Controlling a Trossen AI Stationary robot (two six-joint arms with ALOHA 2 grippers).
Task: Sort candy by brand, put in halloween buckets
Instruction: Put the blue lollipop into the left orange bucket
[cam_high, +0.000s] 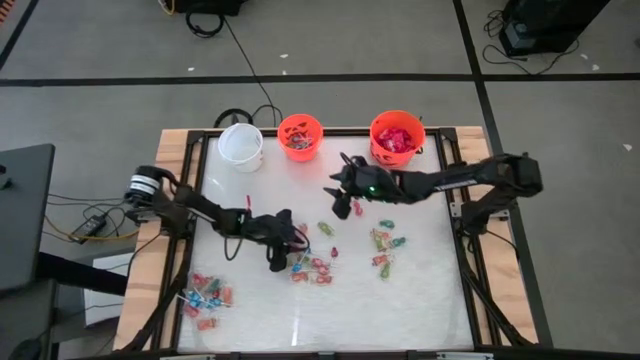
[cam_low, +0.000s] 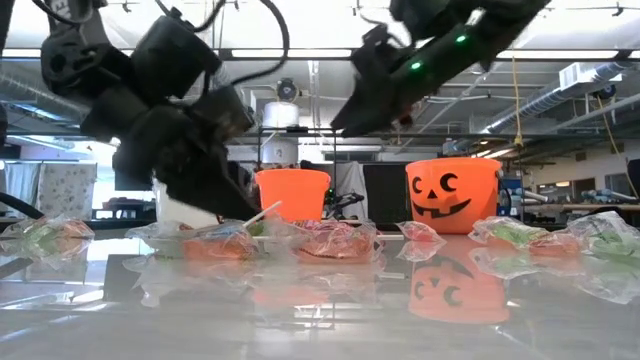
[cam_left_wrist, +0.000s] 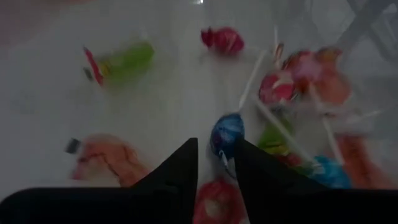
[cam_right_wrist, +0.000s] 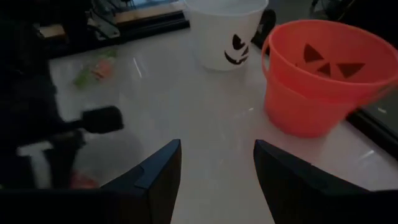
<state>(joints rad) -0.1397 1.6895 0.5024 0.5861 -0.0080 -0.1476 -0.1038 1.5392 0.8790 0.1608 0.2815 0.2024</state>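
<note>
Candy lies in loose clusters on the white table: one pile (cam_high: 312, 266) at the middle, another (cam_high: 205, 296) near the left front, a third (cam_high: 388, 244) to the right. My left gripper (cam_high: 292, 244) is low at the middle pile, its fingers narrowly open around a blue lollipop (cam_left_wrist: 227, 132). My right gripper (cam_high: 340, 195) hangs open and empty above the table, in front of the gap between the two orange buckets. The larger orange bucket (cam_high: 397, 135) holds pink and red candy. My left gripper's fingertips (cam_left_wrist: 191, 155) stand on either side of the blue lollipop's head (cam_left_wrist: 225, 146), slanting down from the table's left. The lollipop lies on the table among other sweets. Whether the fingers touch it, I cannot tell.
The three buckets stand in a row along the far edge: white (cam_high: 241, 143), small orange (cam_high: 299, 135), larger orange. A green piece (cam_high: 327, 228) and a pink piece (cam_high: 355, 208) lie singly between the two grippers. A black frame (cam_high: 200, 180) borders the table.
</note>
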